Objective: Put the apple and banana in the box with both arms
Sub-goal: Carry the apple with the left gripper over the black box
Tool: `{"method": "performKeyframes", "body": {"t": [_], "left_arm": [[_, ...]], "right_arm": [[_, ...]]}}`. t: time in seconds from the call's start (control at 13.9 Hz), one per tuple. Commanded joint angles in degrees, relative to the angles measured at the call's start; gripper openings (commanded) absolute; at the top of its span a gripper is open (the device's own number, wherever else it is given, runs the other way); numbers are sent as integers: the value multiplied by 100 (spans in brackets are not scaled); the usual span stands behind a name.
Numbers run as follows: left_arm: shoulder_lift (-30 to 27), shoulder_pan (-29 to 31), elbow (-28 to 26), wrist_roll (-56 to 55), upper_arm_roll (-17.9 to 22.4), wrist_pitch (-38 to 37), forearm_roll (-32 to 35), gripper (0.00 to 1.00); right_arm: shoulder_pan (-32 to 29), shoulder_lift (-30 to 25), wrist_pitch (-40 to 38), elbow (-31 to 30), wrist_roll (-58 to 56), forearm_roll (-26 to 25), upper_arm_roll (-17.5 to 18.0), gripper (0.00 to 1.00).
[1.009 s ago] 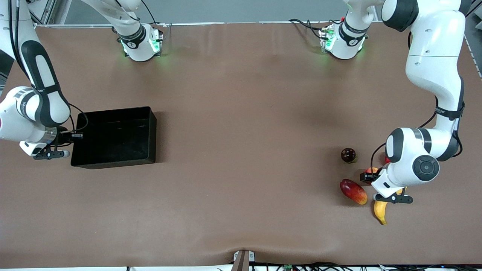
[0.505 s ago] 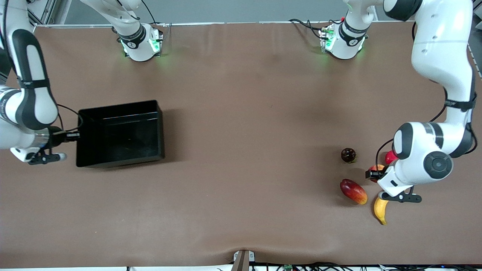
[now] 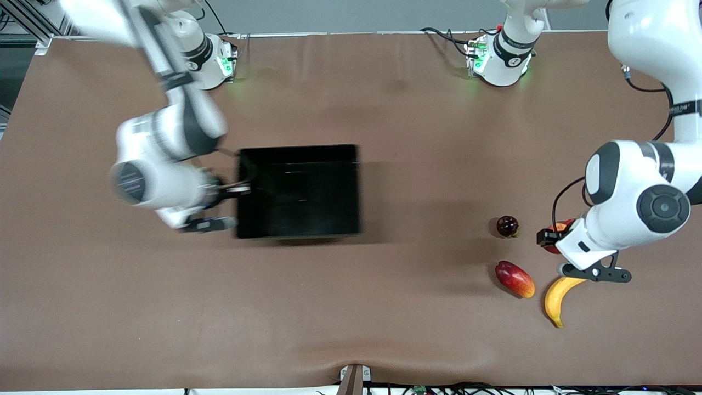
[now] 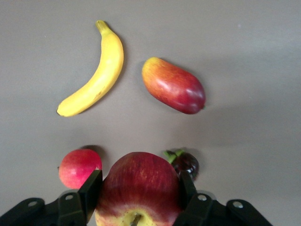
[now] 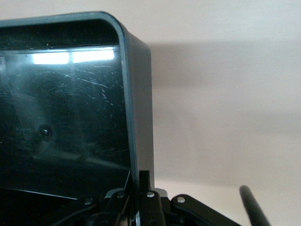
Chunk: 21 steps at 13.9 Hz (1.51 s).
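My left gripper (image 4: pixel 138 184) is shut on the apple (image 4: pixel 138 186), red with a yellow stem end, and holds it above the fruit cluster. In the front view the apple (image 3: pixel 558 229) shows only partly in the left gripper (image 3: pixel 551 238). The yellow banana (image 3: pixel 556 299) (image 4: pixel 94 75) lies on the table, nearest to the front camera. My right gripper (image 3: pixel 236 189) (image 5: pixel 141 188) is shut on one upright wall of the glossy black box (image 3: pixel 299 151) (image 5: pixel 140 103). It holds the box over the middle of the table, with a shadow underneath. Nothing lies in the box.
A red-orange mango-like fruit (image 3: pixel 514 278) (image 4: pixel 174 85) lies beside the banana. A dark purple fruit (image 3: pixel 507 226) (image 4: pixel 187 165) sits farther from the front camera. A plain pinkish-red fruit (image 4: pixel 80 168) lies below the left gripper. The left arm's bulky wrist hangs over this cluster.
The right arm has swung the box from the right arm's end of the table toward the middle. The left gripper has risen with the apple, uncovering more of the banana.
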Motion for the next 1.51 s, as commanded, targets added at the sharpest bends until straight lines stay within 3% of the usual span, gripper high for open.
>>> {"method": "performKeyframes", "body": {"t": [0.0, 0.07, 0.14, 0.22, 0.29, 0.43, 0.72, 1.08, 1.44], "left_arm": [[-384, -249, -167, -302, -63, -218, -55, 0], [-428, -259, -219, -529, -221, -236, -72, 0], [-455, -250, -289, -906, -457, -236, -72, 0], [-455, -250, -325, -1258, -651, -236, -64, 0], [-446, -259, -369, -1531, -827, -236, -64, 0], [-429, -268, -483, -1910, -1170, -219, -29, 0], [-394, -442, -878, -3138, -1716, 61, 42, 0], [-122, -1444, -1230, -4968, -1716, 853, 199, 0], [476, -2147, -1283, -6076, -1716, 1161, 708, 0]], "right_arm": [[597, 291, 548, 131, 519, 151, -101, 0], [737, 484, 750, 132, 536, 151, -101, 0], [808, 721, 918, 132, 623, 168, -101, 44], [896, 932, 1137, 140, 772, 160, -101, 55], [966, 969, 1261, 149, 930, 99, -109, 100], [897, 899, 1079, 463, 932, 89, -127, 100], [336, 671, -1501, 2088, 958, 81, -215, 100], [-289, 486, -2657, 3092, 844, -577, -224, 100], [-991, 364, -3597, 3813, 712, -763, -250, 100]]}}
